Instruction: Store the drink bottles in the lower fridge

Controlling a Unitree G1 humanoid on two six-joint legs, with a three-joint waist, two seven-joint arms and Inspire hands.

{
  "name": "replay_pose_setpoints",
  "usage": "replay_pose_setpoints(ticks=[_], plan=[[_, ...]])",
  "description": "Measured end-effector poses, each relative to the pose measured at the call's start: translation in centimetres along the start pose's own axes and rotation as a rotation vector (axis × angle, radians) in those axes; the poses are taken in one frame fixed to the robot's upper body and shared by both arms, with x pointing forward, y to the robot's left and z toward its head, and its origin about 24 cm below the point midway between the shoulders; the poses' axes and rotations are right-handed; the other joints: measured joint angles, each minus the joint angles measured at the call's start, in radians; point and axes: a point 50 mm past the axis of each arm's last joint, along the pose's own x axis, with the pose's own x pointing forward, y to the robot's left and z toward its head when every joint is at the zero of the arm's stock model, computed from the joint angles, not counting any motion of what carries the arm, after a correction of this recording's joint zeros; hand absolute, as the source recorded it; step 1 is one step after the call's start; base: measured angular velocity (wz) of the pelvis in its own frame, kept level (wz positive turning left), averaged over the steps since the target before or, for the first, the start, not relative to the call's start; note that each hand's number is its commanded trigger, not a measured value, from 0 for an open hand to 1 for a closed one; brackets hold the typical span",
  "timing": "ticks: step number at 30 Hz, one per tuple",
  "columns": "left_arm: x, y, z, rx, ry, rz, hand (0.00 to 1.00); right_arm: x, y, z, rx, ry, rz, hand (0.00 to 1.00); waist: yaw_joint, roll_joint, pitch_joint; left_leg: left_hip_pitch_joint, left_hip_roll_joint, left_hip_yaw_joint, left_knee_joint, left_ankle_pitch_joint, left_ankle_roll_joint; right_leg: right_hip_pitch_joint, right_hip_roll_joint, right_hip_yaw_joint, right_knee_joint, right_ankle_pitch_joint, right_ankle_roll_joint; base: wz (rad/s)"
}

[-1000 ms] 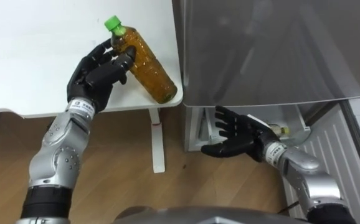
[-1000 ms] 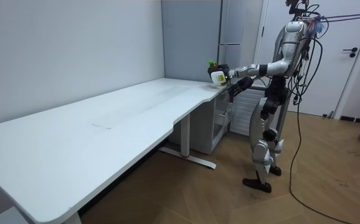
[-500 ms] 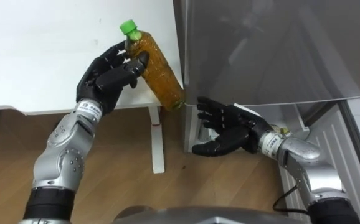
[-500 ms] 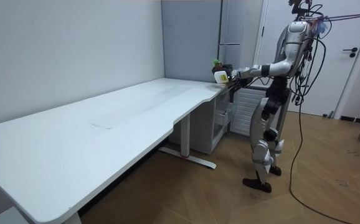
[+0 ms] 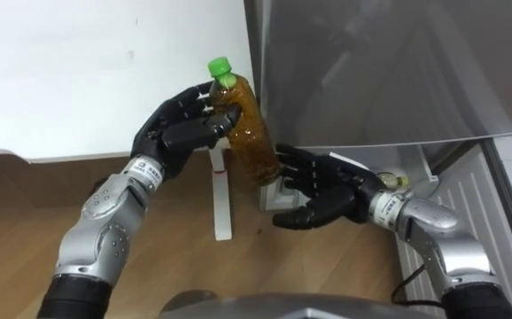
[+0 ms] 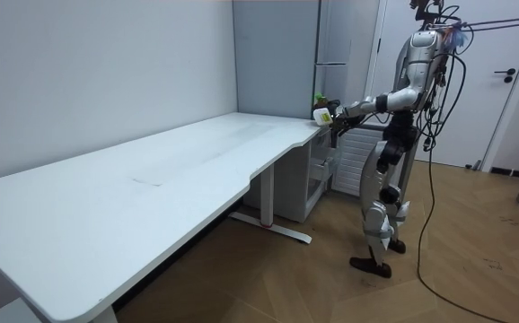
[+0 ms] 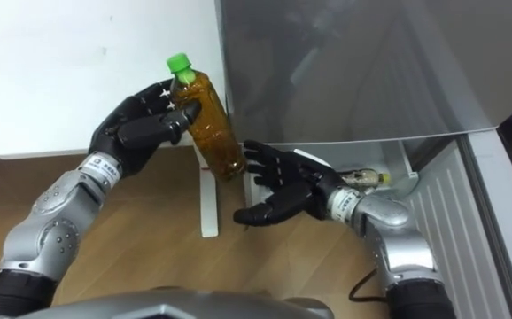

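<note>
A bottle of amber drink with a green cap (image 5: 247,124) hangs in the air just past the white table's corner (image 5: 79,80), tilted, cap up and to the left. My left hand (image 5: 181,133) is shut on its upper half. My right hand (image 5: 327,190) is open, palm up and fingers spread, right under and beside the bottle's base. Behind both stands the grey fridge (image 5: 389,71). Below its door the lower compartment is open, and another small bottle (image 5: 398,183) lies inside. In the room view I stand at the table's far end before the fridge, bottle (image 6: 322,112) held out.
The table's white leg (image 5: 222,199) rises from the wooden floor directly below the bottle. A white ribbed panel (image 5: 477,213) of the open lower fridge door stands at the right. The grey upper door overhangs the opening.
My left hand has carried the bottle off the table's corner, rightward and down toward the fridge. The right hand has come left and up to meet the bottle's base.
</note>
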Motion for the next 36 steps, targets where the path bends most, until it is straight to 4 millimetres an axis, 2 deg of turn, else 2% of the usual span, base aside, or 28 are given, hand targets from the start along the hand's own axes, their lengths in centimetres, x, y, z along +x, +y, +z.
replay_pose_setpoints(ticks=[17, 26, 36], plan=[[-0.1, -0.3, -0.2, 0.017, 0.019, -0.06, 1.0, 0.1, 0.2, -0.3, 0.017, 0.023, 0.033, 0.0, 0.0, 0.001, -0.0005, -0.007, 0.0, 0.0, 0.002, 0.0, 0.0, -0.003, 0.001, 0.001, 0.002, 0.001, -0.001, 0.0], [-0.1, -0.8, -0.7, 0.057, 0.059, -0.097, 1.0, 0.2, 0.5, -0.6, 0.046, 0.024, 0.048, 0.0, -0.01, 0.012, -0.0071, -0.011, 0.0, -0.008, 0.009, 0.0, 0.0, -0.002, 0.001, -0.005, 0.0, 0.001, -0.002, 0.02], [-0.1, -1.2, -1.3, 0.085, 0.096, -0.128, 1.0, 0.2, 1.1, -1.7, 0.106, 0.045, 0.067, 0.0, -0.022, 0.013, -0.0064, -0.011, 0.0, -0.007, 0.002, 0.0, 0.0, -0.002, 0.001, -0.008, 0.0, 0.001, -0.002, 0.0]])
